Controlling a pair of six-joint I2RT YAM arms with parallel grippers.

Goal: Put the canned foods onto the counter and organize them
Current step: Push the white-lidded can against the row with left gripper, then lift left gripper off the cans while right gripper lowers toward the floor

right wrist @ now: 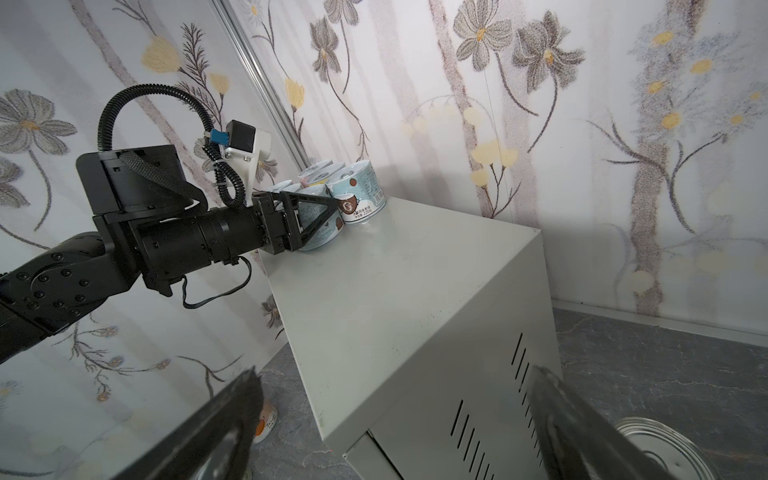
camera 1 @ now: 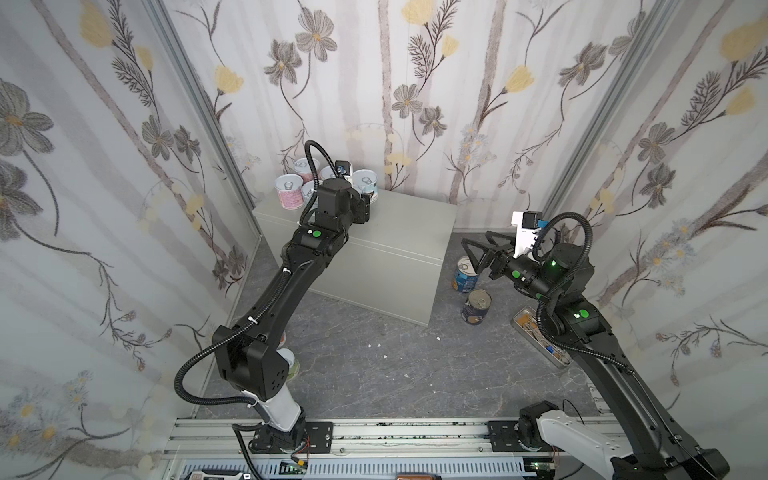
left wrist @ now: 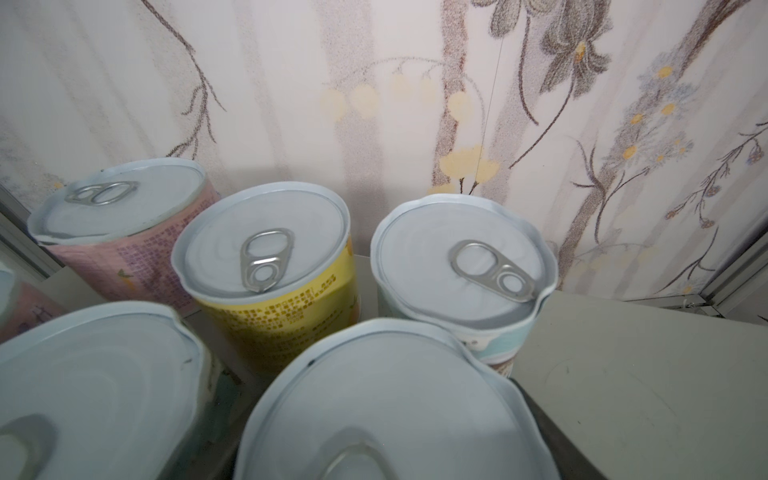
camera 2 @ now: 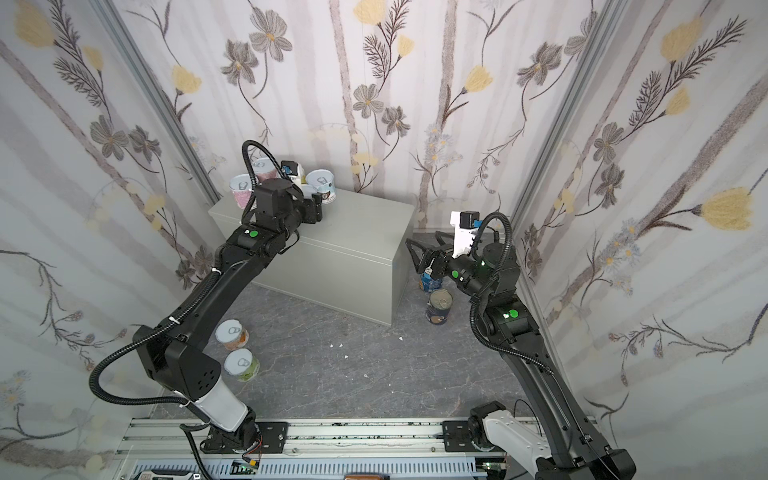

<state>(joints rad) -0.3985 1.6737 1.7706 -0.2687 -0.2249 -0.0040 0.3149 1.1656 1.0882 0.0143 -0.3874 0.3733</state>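
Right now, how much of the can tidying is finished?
Done: five pull-tab cans stand clustered on the counter. In hand: the left gripper flanks a sixth can there. Left: on the floor, two short cans and two tall cans, the open right gripper above one.

short pull-tab cans [left wrist: 266, 257]: 8 | tall cans [camera 1: 476, 306]: 2 | counter [camera 1: 399, 232]: 1 | flat tin [camera 1: 525, 323]: 1 | robot arms [camera 1: 286, 286]: 2

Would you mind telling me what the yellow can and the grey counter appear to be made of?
Yellow can: likely thin metal with a matte printed label; silvery lid and pull tab. Counter: seemingly painted sheet metal, light grey, soft sheen; punched vent slots.
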